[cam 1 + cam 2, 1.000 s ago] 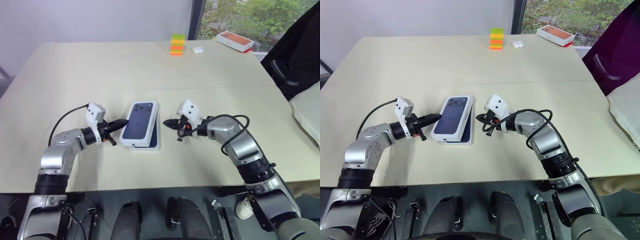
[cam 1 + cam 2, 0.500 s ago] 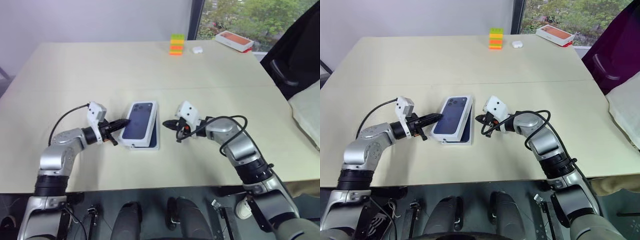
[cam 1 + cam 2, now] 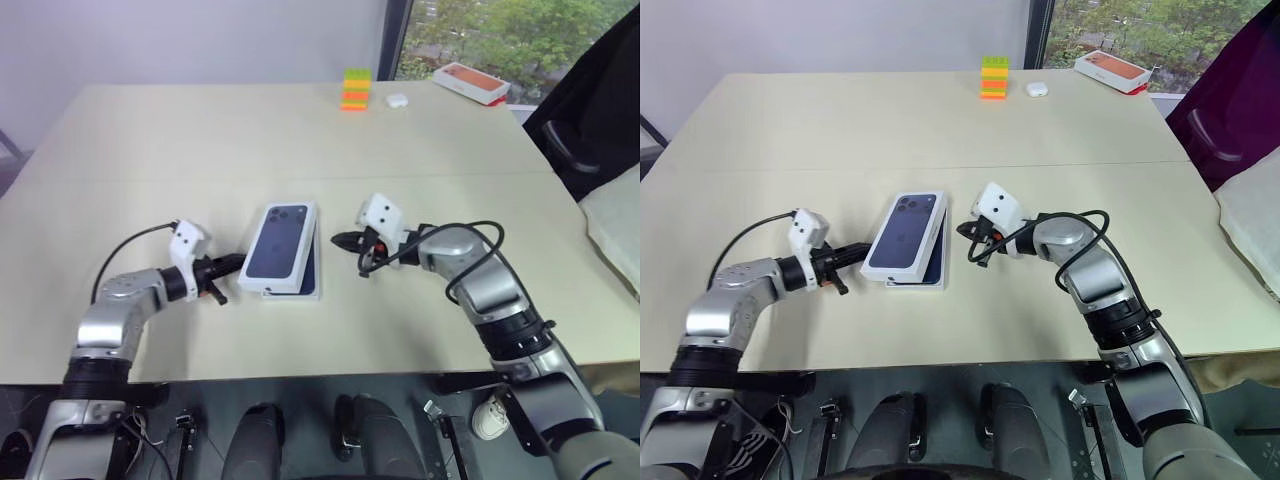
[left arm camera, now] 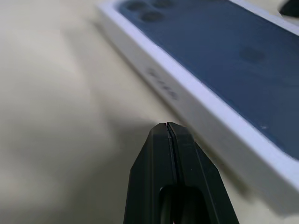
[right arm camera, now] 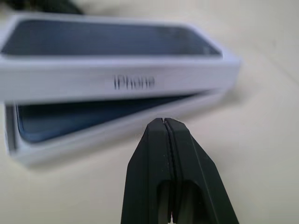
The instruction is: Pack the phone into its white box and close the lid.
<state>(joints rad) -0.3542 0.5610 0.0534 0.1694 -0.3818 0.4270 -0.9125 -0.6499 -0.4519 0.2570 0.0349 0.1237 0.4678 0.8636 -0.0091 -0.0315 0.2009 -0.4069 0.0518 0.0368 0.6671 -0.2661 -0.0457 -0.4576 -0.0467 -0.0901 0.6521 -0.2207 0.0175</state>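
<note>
The white box (image 3: 303, 283) lay near the middle of the table (image 3: 200, 130) with the phone (image 5: 93, 114) inside it, the dark slab visible along the box's right side. The lid (image 3: 279, 243) sat on top but askew, shifted toward the robot's left, so that it covered the box only partly and left a strip of the phone uncovered. The left gripper (image 3: 232, 265) hung low just beside the lid's left edge, near its closer end, fingers pressed together and holding nothing; I could not tell whether the tip touched the lid. The right gripper (image 3: 343, 240) was on the other side, close to the box's right edge but apart from it, fingers likewise together and empty. At the table's far end stood a stack of coloured blocks (image 3: 354, 89), a small white case (image 3: 397, 100) and an orange-and-white box (image 3: 470, 81).
</note>
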